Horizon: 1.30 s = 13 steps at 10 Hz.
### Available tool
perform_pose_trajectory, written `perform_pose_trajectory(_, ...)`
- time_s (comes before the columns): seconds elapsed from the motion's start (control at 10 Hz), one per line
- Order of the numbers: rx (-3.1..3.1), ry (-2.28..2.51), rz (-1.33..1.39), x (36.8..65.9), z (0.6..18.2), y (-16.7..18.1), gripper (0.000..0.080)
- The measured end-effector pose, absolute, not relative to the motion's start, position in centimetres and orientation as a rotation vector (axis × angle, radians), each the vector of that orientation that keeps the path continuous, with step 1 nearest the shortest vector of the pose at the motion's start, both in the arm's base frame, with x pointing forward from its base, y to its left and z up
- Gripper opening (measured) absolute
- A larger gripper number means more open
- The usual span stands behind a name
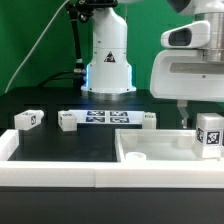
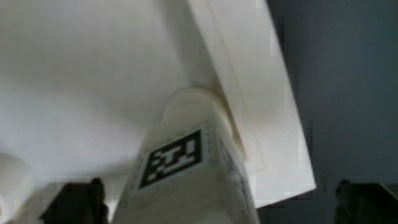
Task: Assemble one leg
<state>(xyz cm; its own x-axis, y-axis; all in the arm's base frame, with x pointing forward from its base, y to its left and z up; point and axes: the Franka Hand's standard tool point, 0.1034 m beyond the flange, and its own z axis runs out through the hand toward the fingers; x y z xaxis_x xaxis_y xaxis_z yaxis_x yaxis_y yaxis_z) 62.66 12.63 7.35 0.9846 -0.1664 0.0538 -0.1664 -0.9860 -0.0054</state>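
Leg [image 1: 209, 135]: upright on the corner of the square white panel [image 1: 165, 150], apparently seated in its hole.
Hand [image 2: 215, 205]: released, fingers [image 2: 75, 205] flanking the leg with gaps, likely poised to grip and twist.

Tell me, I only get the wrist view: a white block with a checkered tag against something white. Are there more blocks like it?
Observer: Yes, three loose legs lie on the black table, all toward the exterior view's left of yours.
Operator: What is the white thing behind mine?
Observer: The tabletop, flat with a raised rim; your leg stands upright at its end on the exterior view's right.
Operator: Anything else out there?
Observer: A marker board lies flat between two of the loose legs.
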Motion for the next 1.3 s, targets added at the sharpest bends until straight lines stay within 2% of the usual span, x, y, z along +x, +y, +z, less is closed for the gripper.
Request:
perform_pose_trajectory(0.4, -3.153, -0.110, -0.074, 62.94, 7.34, 11.93, 0.0649)
perform_pose_trajectory(0.6, -3.153, -0.106, -0.074, 62.94, 7.34, 11.93, 0.0411)
perform_pose_trajectory(0.7, -3.153, -0.106, -0.075, 62.95, 7.34, 11.94, 0.0411)
perform_pose_trajectory(0.8, -3.152, -0.089, -0.075, 62.94, 7.34, 11.95, 0.0291)
perform_pose_trajectory(1.0, -3.152, -0.042, -0.074, 62.93, 7.33, 11.96, 0.0291)
perform_pose_trajectory(1.3, -3.090, 0.470, -0.086, 62.82, 7.20, 11.88, 0.0291)
